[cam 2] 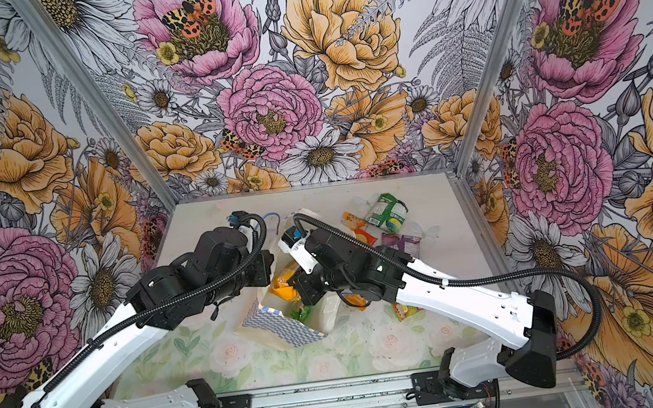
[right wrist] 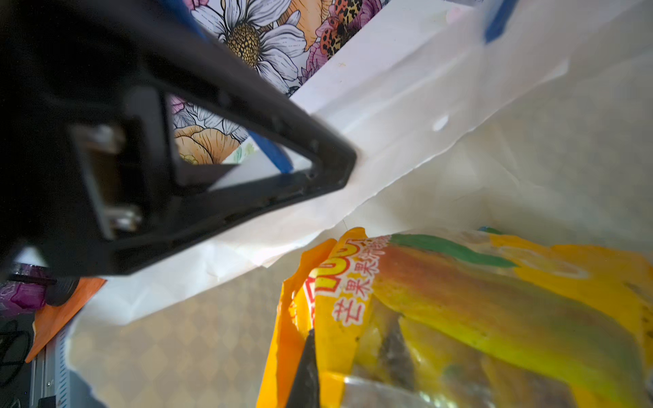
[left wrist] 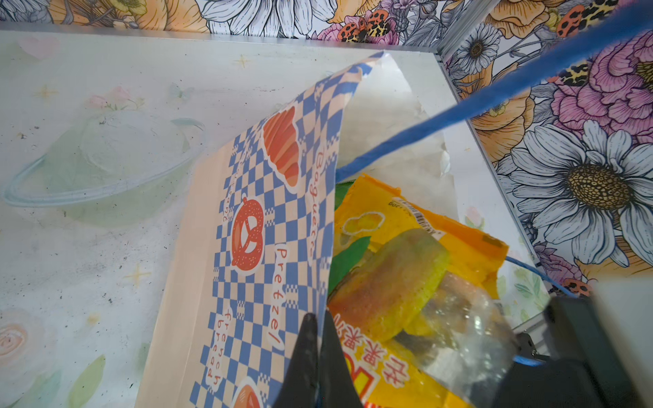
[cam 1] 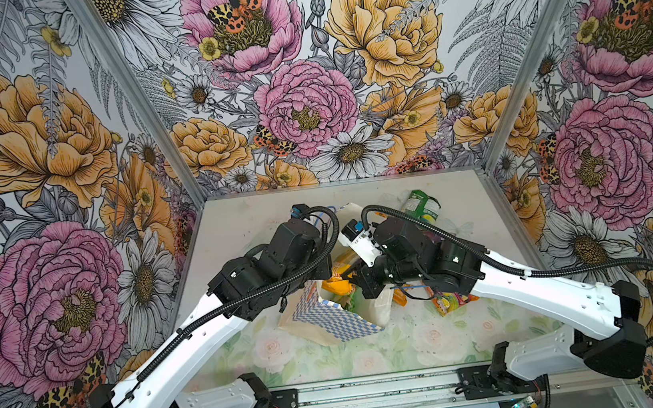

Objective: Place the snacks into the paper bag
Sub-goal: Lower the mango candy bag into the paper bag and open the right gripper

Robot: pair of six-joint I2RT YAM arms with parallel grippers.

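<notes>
One snack is in hand: the big orange-yellow packet (right wrist: 494, 300) is clamped by its edge in the right fingers (right wrist: 305, 374), which are closed tight on the plastic. It hangs in the mouth of the paper bag (cam 1: 329, 317), with the white lining behind it. The left fingers (left wrist: 304, 360) are pinched together on the bag's checkered rim, holding that wall up so the mouth gapes. The bag lies near the middle of the tabletop (cam 2: 437, 200), between the two arms, and a green packet (cam 2: 299, 312) shows inside.

The step looks like insertion, partly done. By my judgement the next move calls for pushing the packet deeper past the rim before letting go, without the rim sagging.

Outside the bag lie a second green packet (cam 2: 388, 210), a purple packet (cam 2: 402, 242), a small orange sachet (cam 2: 354, 220) and, under the right arm, a red-pink packet (cam 2: 406, 311).
</notes>
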